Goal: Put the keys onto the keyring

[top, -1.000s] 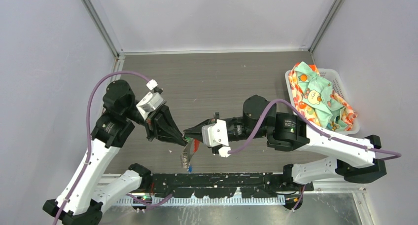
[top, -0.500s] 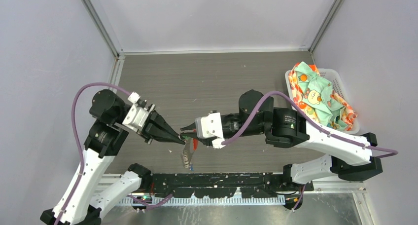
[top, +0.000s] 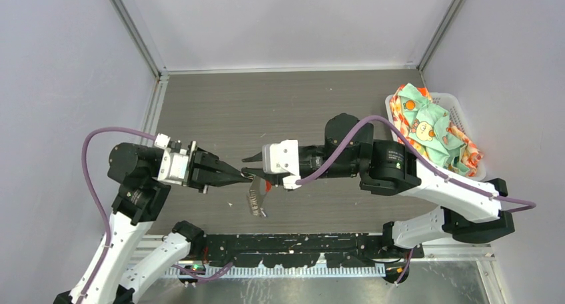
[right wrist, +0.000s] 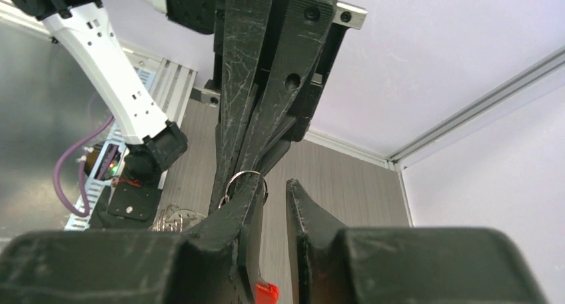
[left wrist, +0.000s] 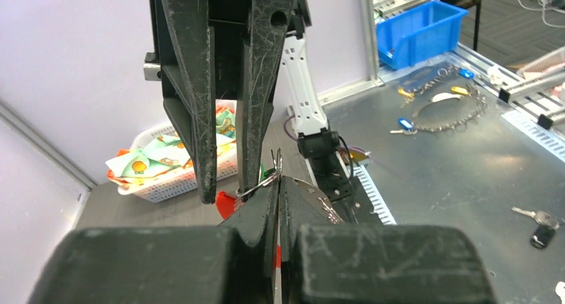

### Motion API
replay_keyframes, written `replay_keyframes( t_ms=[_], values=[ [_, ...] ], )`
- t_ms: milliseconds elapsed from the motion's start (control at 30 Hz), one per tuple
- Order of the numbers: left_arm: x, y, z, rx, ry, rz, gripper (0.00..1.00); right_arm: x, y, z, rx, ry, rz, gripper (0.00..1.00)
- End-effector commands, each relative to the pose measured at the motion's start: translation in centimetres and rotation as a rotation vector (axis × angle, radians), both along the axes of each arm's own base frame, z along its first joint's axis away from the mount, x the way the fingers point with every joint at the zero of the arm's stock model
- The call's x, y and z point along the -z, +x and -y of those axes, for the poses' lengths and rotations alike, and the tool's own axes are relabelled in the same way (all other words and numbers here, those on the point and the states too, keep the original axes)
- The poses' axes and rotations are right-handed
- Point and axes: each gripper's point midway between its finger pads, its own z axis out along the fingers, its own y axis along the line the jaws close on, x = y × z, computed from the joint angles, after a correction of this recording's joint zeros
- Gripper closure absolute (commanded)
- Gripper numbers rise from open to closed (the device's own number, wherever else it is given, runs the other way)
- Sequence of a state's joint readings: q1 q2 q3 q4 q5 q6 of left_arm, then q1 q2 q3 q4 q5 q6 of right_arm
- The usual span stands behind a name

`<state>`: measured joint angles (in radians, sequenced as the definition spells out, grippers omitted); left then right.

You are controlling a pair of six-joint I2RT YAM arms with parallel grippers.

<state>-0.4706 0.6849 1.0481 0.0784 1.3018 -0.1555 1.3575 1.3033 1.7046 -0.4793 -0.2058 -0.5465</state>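
The grey-brown table (top: 286,104) is matt, with wood grain. The black plastic left pincer (left wrist: 276,184) and right pincer (right wrist: 273,184) look dull, finely scratched — the thin silvery metal ring (right wrist: 248,173) gleams.

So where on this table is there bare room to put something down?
The far half of the grey wood-grain table is bare, between the back wall and the arms, left of the white plastic basket. Crowded: the front middle, where the left gripper and right gripper meet at the silvery chain keyring.

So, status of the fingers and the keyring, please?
Left fingers shut on keyring, chain hanging. Right fingers open, one through the ring. Nothing blocking.
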Motion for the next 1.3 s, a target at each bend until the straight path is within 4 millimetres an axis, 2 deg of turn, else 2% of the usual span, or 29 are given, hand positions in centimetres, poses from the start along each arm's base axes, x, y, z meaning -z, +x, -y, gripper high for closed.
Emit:
replay_keyframes(
  t_ms=[0,200,333,433,733,900,967,1100,1267],
  values=[
    [-3.6,1.2,-0.1,-0.115,-0.139,0.062,1.00,-2.8,0.3,0.0,0.029,0.079,-0.007,0.74],
    [-4.3,0.8,-0.2,-0.127,-0.190,0.083,1.00,-4.7,0.3,0.2,0.038,0.139,-0.023,0.70],
    [-4.0,0.3,-0.3,-0.110,-0.198,0.105,1.00,-6.1,0.1,0.5,0.032,0.172,-0.028,0.69],
    [-3.8,0.0,-0.4,-0.105,-0.199,0.113,1.00,-6.3,-0.1,0.7,0.024,0.168,-0.024,0.69],
    [-3.8,-0.3,-0.6,-0.109,-0.207,0.130,1.00,-5.0,-0.4,0.9,0.003,0.066,-0.015,0.67],
    [-3.7,-0.3,-0.6,-0.111,-0.209,0.136,1.00,-6.3,0.4,1.4,0.060,0.107,-0.019,0.63],
    [-3.7,-0.4,-0.6,-0.110,-0.208,0.141,1.00,-7.5,0.9,2.0,0.092,0.153,-0.026,0.58],
    [-3.4,-0.2,-0.7,-0.122,-0.209,0.136,1.00,-9.3,0.4,3.5,0.089,0.190,-0.048,0.52],
    [-3.5,0.8,-0.6,-0.172,-0.223,0.123,1.00,-7.8,-1.4,5.1,0.028,0.080,-0.135,0.48]
  ],
)
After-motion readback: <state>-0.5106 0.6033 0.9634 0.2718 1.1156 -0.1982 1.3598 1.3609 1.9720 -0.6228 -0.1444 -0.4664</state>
